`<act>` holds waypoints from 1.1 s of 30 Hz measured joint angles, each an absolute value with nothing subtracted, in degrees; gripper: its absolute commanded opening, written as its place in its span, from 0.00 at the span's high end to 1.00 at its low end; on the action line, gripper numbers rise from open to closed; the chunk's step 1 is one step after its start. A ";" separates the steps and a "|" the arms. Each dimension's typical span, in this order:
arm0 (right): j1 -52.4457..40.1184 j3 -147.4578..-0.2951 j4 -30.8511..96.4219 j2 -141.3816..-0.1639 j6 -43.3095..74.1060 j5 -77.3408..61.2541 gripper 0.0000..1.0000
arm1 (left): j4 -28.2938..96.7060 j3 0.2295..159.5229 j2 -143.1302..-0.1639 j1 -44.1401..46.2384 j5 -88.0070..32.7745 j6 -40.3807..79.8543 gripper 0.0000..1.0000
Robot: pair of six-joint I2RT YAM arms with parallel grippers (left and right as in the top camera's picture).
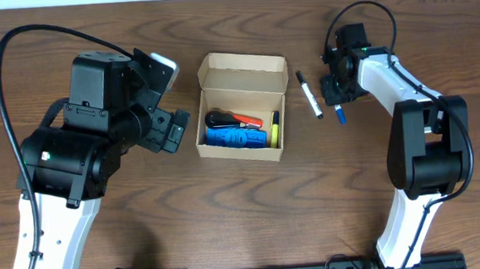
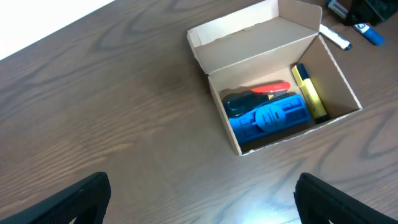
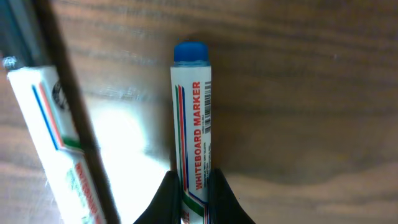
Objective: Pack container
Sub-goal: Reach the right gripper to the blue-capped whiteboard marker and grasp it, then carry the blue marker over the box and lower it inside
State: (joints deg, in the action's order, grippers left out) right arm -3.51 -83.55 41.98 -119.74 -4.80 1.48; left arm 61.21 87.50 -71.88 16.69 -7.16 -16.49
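Container (image 1: 244, 68) just beside left fingers (image 1: 179, 119)

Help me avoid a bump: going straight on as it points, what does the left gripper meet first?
Probably the near wall of the cardboard box, just ahead of the open left gripper; height is hard to judge.

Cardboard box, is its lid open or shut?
Open. The cardboard box has its flap folded back, and the overhead view looks straight in at a blue item and a yellow marker.
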 measured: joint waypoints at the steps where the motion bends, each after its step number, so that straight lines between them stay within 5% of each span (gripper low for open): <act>1: -3.51 -83.81 42.61 -119.31 -4.78 1.45 0.99 | 61.21 87.50 -71.88 16.69 -7.16 -16.49 0.05; 16: -8.73 -87.57 43.42 -91.64 -11.64 -8.69 0.99 | 61.19 87.50 -71.88 16.69 -7.16 -16.49 0.05; 33: -26.94 -87.53 52.27 -101.06 -48.40 -22.72 0.99 | 61.21 87.50 -71.88 16.69 -7.16 -16.49 0.05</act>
